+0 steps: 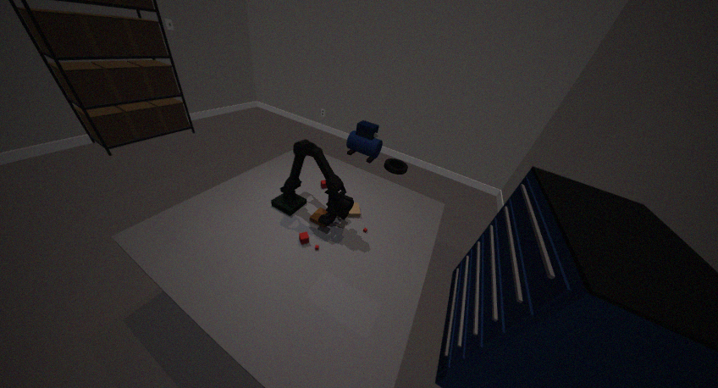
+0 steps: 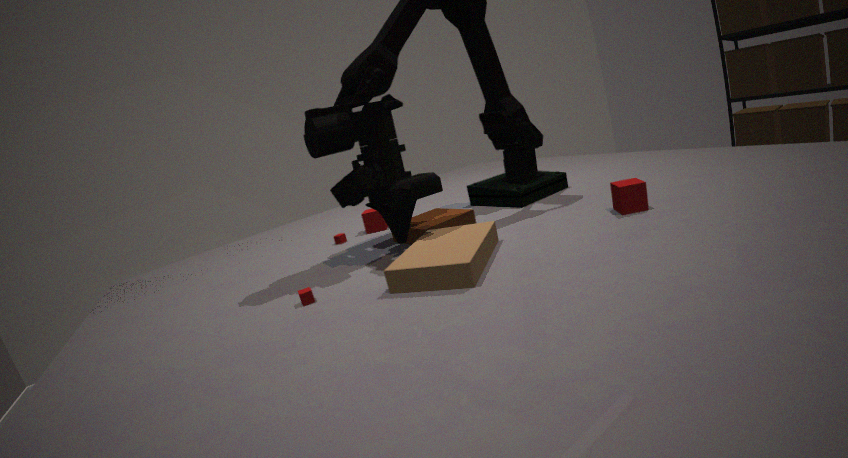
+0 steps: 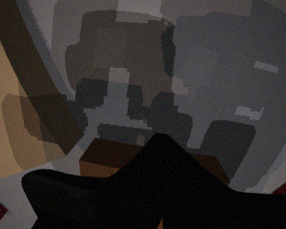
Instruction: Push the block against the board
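1. Exterior view: your fingers (image 2: pixel 401 230) point down, with their tip low beside the left end of the brown block (image 2: pixel 455 217) (image 1: pixel 318 216) (image 3: pixel 100 168). You cannot tell from here whether they touch it.
2. Your fingers are closed together, with nothing held between them. From the top they are too dark and small to make out.
3. The brown block lies flat on the bench (image 1: pixel 226 268) (image 2: pixel 595 334) (image 3: pixel 21 191), partly hidden by your fingers in the wrist view.
4. Just beside it lies the tan board (image 2: pixel 443 251) (image 1: pixel 354 210) (image 3: pixel 5 119), also flat. In the wrist view you can see a strip of bench between their nearest corners, and they stand at an angle to each other, so the full side contact you need isn't made.
5. Your arm (image 1: pixel 322 165) (image 2: pixel 380 55) bends up and over from its dark green base (image 1: pixel 278 203) (image 2: pixel 487 195), and its lower part covers some of both pieces from the top.
6. Around them you have two larger red cubes, one (image 1: pixel 303 237) (image 2: pixel 373 221) nearer the brown block and the other (image 1: pixel 323 184) (image 2: pixel 629 196) across from it, plus two tiny red cubes, one here (image 1: pixel 317 247) (image 2: pixel 339 238) and one near the board (image 1: pixel 365 230) (image 2: pixel 305 296).
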You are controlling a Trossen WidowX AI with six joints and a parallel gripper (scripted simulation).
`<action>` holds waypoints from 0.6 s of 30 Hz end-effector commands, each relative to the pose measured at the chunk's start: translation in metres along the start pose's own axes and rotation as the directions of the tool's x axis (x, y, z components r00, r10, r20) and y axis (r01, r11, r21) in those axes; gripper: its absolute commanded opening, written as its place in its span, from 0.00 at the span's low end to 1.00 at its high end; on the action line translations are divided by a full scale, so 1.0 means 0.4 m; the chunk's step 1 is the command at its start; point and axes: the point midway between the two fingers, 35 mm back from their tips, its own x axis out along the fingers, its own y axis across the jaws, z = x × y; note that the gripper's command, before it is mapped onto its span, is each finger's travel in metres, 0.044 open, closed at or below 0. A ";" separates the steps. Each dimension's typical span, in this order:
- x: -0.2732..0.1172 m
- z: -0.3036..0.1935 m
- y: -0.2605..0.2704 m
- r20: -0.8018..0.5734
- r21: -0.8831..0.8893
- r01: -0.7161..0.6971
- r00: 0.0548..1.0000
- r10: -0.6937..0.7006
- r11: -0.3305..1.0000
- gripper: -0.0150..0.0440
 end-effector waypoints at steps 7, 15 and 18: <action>0.004 -0.009 -0.001 -0.010 0.000 0.003 1.000 -0.003 1.000 0.25; 0.003 -0.005 -0.001 -0.010 0.000 0.003 1.000 -0.003 1.000 0.25; 0.003 0.005 -0.001 -0.010 0.000 0.003 1.000 -0.003 1.000 0.25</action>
